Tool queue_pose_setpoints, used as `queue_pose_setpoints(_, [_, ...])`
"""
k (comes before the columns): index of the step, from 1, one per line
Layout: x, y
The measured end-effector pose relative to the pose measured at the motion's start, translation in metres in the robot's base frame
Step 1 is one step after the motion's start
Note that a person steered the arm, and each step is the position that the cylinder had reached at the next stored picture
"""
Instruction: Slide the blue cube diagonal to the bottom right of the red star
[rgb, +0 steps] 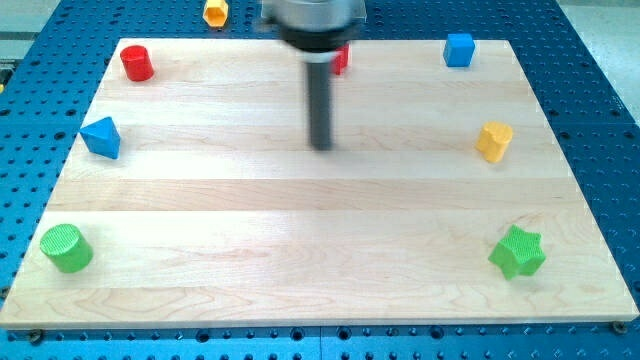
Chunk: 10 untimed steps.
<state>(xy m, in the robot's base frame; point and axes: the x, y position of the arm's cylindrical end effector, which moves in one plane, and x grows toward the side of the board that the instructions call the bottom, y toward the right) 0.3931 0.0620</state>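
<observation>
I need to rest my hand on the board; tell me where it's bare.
The middle and bottom centre are bare, bordered by my tip above, the green cylinder left and the green star right. The top edge is busier: red cylinder, a partly hidden red block, blue cube.

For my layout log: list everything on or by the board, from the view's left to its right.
green cylinder → blue triangular block → red cylinder → yellow block → my tip → partly hidden red block → blue cube → yellow block → green star
</observation>
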Motion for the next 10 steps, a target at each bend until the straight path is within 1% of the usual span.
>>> queue_pose_setpoints(1, [-0.053, 0.071])
queue_pose_setpoints(2, [-0.101, 0.160])
queue_pose_setpoints(3, [-0.172, 0.220])
queue_pose_setpoints(4, [-0.194, 0.185])
queue_pose_setpoints(5, [-0.155, 0.056])
queue_pose_setpoints(6, [-0.089, -0.072])
queue_pose_setpoints(7, [-0.071, -0.112])
queue_pose_setpoints(8, [-0.099, -0.103])
queue_pose_setpoints(10, [-0.091, 0.001])
